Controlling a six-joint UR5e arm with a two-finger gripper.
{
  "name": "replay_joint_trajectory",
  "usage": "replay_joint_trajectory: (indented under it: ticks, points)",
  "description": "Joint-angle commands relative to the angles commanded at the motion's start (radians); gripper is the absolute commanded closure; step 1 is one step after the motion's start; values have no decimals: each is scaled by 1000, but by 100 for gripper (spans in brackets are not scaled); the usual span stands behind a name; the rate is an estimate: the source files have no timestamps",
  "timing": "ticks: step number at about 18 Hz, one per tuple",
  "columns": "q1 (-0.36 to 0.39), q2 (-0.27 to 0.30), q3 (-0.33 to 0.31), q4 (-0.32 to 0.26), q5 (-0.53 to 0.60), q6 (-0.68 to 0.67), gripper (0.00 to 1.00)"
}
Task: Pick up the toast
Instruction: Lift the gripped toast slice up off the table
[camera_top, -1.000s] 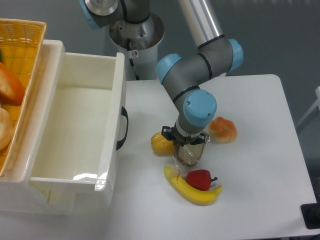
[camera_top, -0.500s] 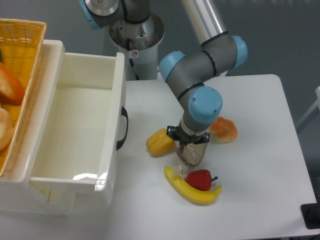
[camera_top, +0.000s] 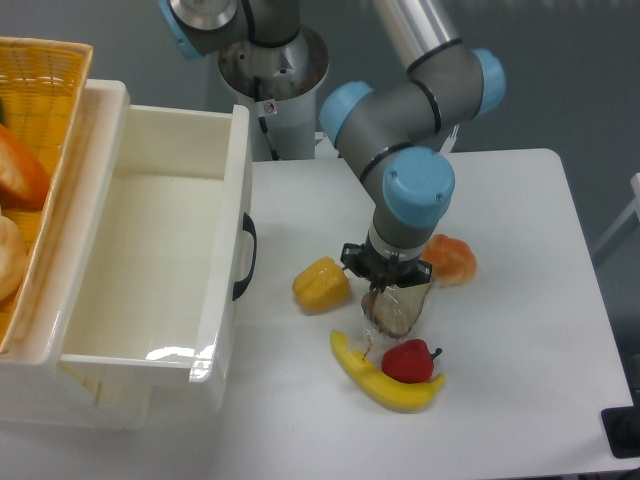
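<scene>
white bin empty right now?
Yes, the white bin shows only its bare inner floor, while the toast hangs at the gripper over the table, above the banana.

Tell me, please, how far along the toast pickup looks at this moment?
Done: the hand has reached the toast and appears shut on its top edge. In hand: the wrapped slice hangs below the hand, above the banana and red pepper. Left: raising it well clear.

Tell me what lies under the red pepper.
The red pepper rests on the table, against the banana's inner curve. The banana's middle shows in front of it; both ends show. The wrapped toast hangs just behind, in the pincer.
</scene>
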Motion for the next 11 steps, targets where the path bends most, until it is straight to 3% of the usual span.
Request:
replay_joint_trajectory:
  ticks: [4,11]
  points:
    - [-32,61,6,-23,-20,103,100]
    - [-45,65,28,-83,-25,156,100]
